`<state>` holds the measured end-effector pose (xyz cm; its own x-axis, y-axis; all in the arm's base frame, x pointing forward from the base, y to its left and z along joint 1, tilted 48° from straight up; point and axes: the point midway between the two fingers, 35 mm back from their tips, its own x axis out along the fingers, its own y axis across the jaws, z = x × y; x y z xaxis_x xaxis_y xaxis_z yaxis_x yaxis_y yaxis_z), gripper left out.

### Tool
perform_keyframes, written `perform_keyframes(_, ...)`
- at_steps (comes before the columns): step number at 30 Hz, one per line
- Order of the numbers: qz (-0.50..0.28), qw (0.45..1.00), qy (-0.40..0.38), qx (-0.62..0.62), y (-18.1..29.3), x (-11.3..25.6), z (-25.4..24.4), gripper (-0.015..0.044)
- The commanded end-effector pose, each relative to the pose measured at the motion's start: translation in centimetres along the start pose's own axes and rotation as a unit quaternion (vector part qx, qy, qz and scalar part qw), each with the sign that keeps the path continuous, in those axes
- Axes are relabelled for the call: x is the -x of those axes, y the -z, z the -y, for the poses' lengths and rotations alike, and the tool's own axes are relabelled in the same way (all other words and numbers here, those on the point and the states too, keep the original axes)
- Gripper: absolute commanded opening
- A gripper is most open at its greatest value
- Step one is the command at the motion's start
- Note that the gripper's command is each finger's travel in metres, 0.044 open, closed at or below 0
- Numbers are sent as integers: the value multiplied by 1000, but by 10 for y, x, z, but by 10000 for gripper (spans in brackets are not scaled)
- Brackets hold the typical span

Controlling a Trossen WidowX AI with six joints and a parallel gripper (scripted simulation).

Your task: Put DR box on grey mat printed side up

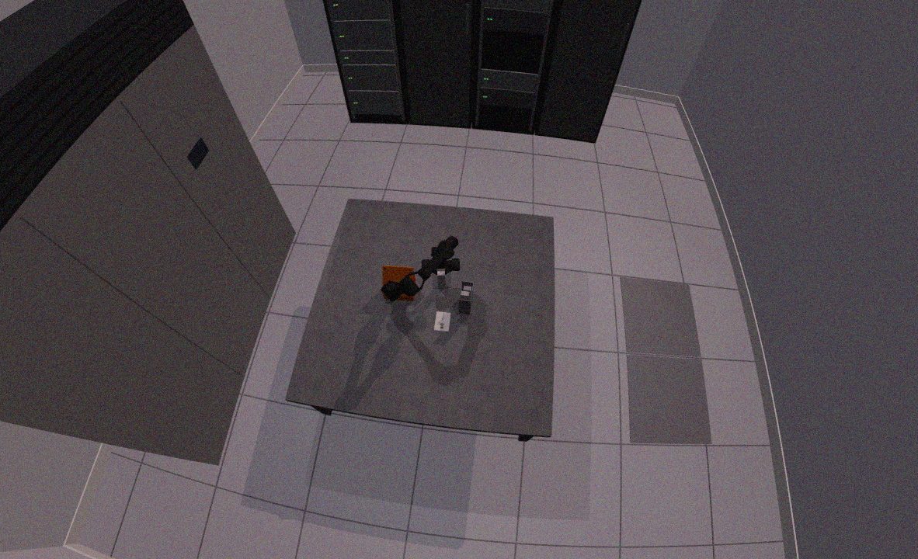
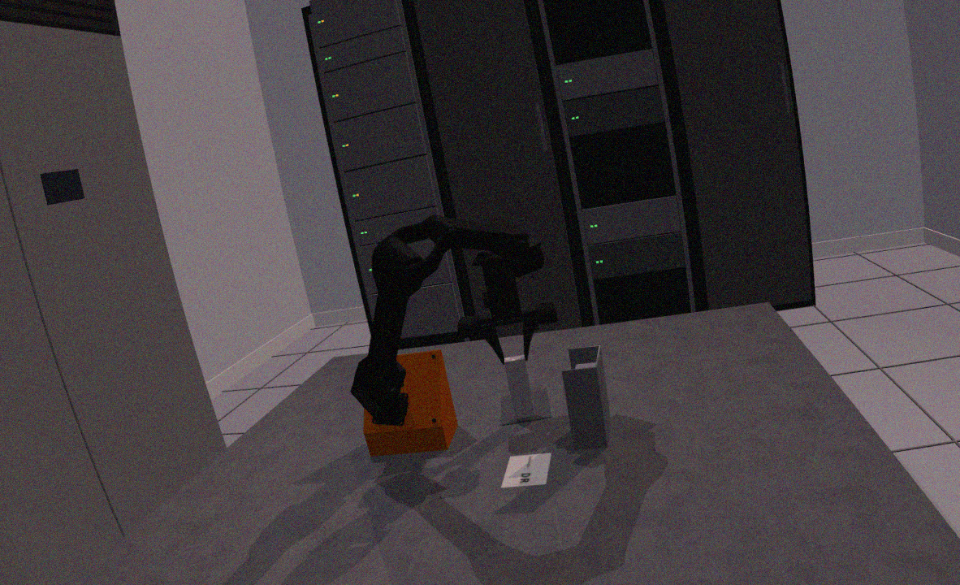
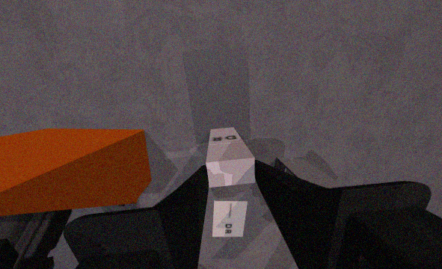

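The DR box (image 1: pixel 440 278) (image 2: pixel 518 389) (image 3: pixel 230 147) is white and stands upright on the grey mat (image 2: pixel 543 409) (image 3: pixel 221 82), near its front edge. Its DR print faces the back and shows in the wrist view. My gripper (image 1: pixel 440 272) (image 2: pixel 514 356) (image 3: pixel 229 167) is shut on the box's upper end, with one finger on each side. The bin (image 1: pixel 465 307) (image 2: pixel 584 410) stands to the right, with white tops of other boxes (image 1: pixel 465 293) inside; their codes are hidden.
A white card (image 1: pixel 442 321) (image 2: pixel 526 470) (image 3: pixel 229 218) printed DR lies in front of the mat. The arm's orange base block (image 1: pixel 398 272) (image 2: pixel 425 392) (image 3: pixel 75 164) is to the left. The bin is close beside my right finger.
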<state>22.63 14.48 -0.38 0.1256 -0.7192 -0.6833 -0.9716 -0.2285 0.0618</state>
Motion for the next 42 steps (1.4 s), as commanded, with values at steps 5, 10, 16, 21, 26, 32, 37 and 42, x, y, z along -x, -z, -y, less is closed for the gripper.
perform_keyframes(5, 0, 1000, 1, 1, -2, 4, 0, 156)
perform_keyframes(10, 1, 1000, 2, 1, -10, 5, 2, 156)
perform_keyframes(16, 2, 1000, 2, 1, -21, 7, 3, 156)
perform_keyframes(21, 3, 1000, 2, 1, -30, 8, 4, 156)
perform_keyframes(26, 4, 1000, 2, 1, -39, 9, 5, 156)
perform_keyframes(32, 5, 1000, 2, 1, -50, 10, 5, 156)
perform_keyframes(37, 5, 1000, 2, 1, -60, 10, 5, 156)
perform_keyframes(42, 6, 1000, 2, 1, -69, 11, 5, 156)
